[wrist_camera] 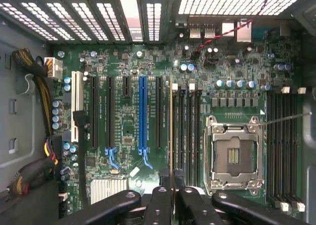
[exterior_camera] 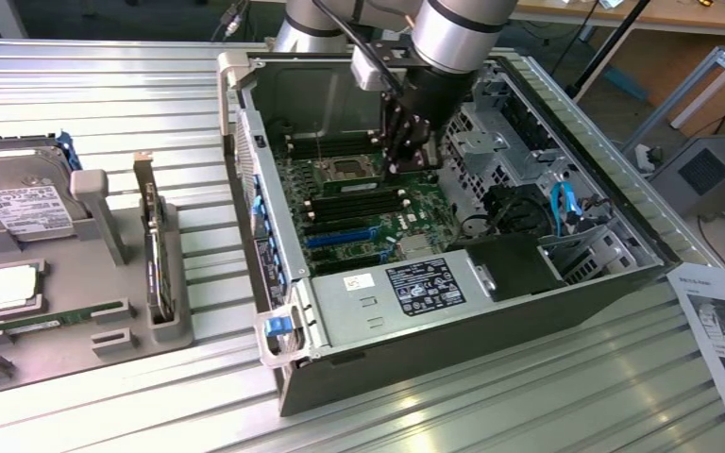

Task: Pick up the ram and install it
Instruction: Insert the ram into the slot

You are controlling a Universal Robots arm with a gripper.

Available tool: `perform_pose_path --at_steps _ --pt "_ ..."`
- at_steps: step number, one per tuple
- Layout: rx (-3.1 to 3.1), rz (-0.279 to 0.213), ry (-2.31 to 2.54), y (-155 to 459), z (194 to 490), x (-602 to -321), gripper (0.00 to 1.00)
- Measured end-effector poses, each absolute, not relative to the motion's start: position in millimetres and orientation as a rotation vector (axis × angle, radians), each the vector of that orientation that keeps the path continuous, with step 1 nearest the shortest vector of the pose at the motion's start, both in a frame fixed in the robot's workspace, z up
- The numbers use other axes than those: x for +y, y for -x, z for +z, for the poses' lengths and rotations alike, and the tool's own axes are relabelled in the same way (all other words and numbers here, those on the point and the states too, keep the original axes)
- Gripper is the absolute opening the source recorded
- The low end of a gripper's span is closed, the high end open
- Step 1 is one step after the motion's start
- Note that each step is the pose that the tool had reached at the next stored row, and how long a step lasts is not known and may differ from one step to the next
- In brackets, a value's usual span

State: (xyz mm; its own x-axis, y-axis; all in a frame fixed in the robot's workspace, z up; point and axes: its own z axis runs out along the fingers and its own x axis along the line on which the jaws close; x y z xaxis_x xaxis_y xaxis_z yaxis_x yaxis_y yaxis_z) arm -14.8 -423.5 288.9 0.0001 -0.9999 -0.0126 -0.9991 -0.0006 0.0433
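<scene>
Exterior view's left: spare green stick (exterior_camera: 54,321) lies parked in the grey tray (exterior_camera: 136,354). That view's centre, inside the open case (exterior_camera: 463,340): gripper (exterior_camera: 403,159) pinches the ram (wrist_camera: 171,131) on edge. The ram runs along the black slots (wrist_camera: 190,131), probably so it can seat; contact unclear.

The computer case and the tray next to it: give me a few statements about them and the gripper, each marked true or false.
1. The gripper is shut on the ram. True.
2. The processor socket holds a chip. False: it is empty; a silver chip sits on the tray.
3. A second green stick lies on the tray. True.
4. The ram hangs over the blue slot. False: it is nearer the black slots by the socket.
</scene>
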Motion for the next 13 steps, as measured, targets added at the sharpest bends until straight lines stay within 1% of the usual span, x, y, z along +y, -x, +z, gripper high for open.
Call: perform_pose_path --at_steps 7,13 --pt "-2.205 -0.062 -2.206 12.2 288.2 -423.3 0.12" --pt "-2.205 -0.062 -2.206 12.2 279.0 -423.5 0.12"
